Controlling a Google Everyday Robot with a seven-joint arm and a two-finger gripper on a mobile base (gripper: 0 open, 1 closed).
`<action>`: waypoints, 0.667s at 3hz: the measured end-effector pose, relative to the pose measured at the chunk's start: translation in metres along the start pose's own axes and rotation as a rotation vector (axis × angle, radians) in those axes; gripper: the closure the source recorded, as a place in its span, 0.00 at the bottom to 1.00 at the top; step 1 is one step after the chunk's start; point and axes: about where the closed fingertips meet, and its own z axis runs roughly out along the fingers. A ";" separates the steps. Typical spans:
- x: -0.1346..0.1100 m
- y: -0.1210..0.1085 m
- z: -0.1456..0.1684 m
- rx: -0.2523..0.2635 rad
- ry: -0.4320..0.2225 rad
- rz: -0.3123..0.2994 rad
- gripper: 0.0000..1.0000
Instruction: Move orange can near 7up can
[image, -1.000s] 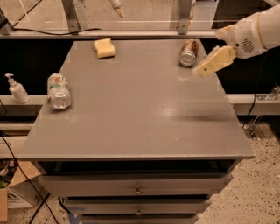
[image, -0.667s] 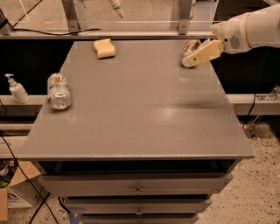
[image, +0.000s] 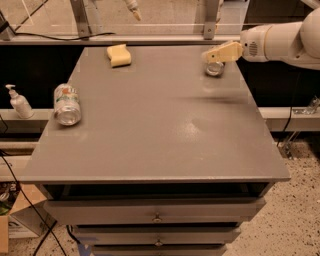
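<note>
The orange can (image: 215, 68) lies on its side near the far right corner of the grey table (image: 160, 130), with a silver end facing me. My gripper (image: 221, 53) reaches in from the right and hovers just above and behind the can, covering its top. The 7up can (image: 66, 103), white and green, lies on its side near the table's left edge, far from the orange can.
A yellow sponge (image: 119, 55) lies at the table's far left. A soap dispenser (image: 19, 102) stands on a lower ledge to the left. A metal rail (image: 150, 37) runs behind the table. Drawers (image: 157, 217) sit below the front edge.
My gripper has moved left and farther back from beside the orange can's right side to just above it. The cans and sponge have not moved.
</note>
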 end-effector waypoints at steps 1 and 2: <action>0.013 -0.023 0.018 0.069 -0.021 0.096 0.00; 0.020 -0.036 0.036 0.100 -0.014 0.146 0.00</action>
